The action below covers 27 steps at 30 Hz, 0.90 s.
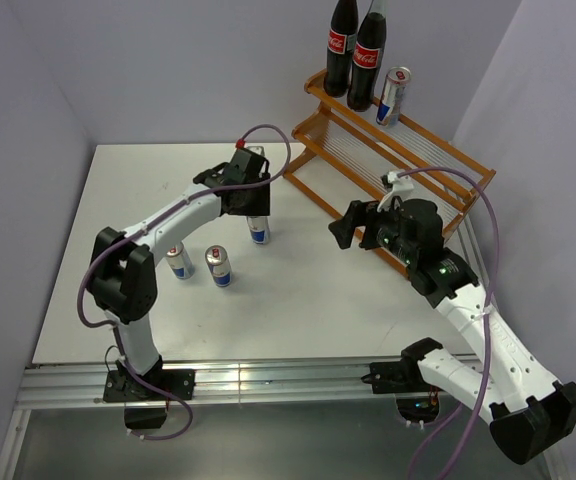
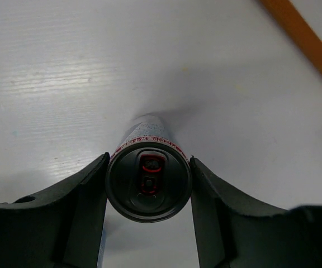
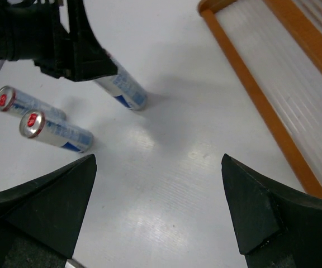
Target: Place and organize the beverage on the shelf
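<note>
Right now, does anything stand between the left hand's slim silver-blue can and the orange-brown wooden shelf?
Nothing visible on the table between them. The left hand grips the slim silver-blue can; bare white tabletop runs to the orange-brown wooden shelf. The two other cans stand on its opposite side. The open right hand hovers by the shelf.

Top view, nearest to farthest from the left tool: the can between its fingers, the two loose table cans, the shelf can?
1. Gripped can, right under the left tool.
2. Two loose cans, on the table, near-left; the right one nearer.
3. Shelf can, far right, top tier.
</note>
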### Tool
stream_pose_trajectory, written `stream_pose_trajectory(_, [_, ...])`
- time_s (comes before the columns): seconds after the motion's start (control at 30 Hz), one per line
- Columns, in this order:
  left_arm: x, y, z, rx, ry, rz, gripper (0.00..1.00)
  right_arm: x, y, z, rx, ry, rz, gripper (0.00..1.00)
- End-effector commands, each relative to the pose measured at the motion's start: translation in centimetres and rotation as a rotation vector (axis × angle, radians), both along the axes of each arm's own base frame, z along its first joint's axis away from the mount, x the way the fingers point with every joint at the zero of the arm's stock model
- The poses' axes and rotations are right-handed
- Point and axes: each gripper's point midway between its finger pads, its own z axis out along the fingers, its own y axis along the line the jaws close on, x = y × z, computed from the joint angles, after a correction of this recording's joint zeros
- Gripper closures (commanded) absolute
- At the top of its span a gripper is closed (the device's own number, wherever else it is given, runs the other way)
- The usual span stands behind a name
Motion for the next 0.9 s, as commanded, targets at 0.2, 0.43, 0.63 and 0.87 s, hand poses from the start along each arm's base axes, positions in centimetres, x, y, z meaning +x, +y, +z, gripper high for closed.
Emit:
stream_pose_trajectory(0.2, [-5.3,-5.9,12.4,-0.4,-0.138,-0.376,1.0,-1.9,5.5,1.4,0.111,-0.035,0.34,0.0])
stream_pose_trajectory(0.43, [-10.3,-8.1,14.8,-0.56,-0.084,-0.631,1.0,-2.6,5.9,1.4,0.082,-0.035,0.395,0.04])
stream_pose_trajectory(0.63, [-13.9,-9.8,14.9,-0.628,-0.009,-0.83,1.0,-3.2,6.1,0.3,-0.001,0.001,0.434,0.09])
stream_pose_trajectory(0.87, [-16.8,-11.6,13.9,-0.621,0.036,-0.956,1.0,-5.8,7.9,-1.1,-0.095,0.014,0.576,0.12])
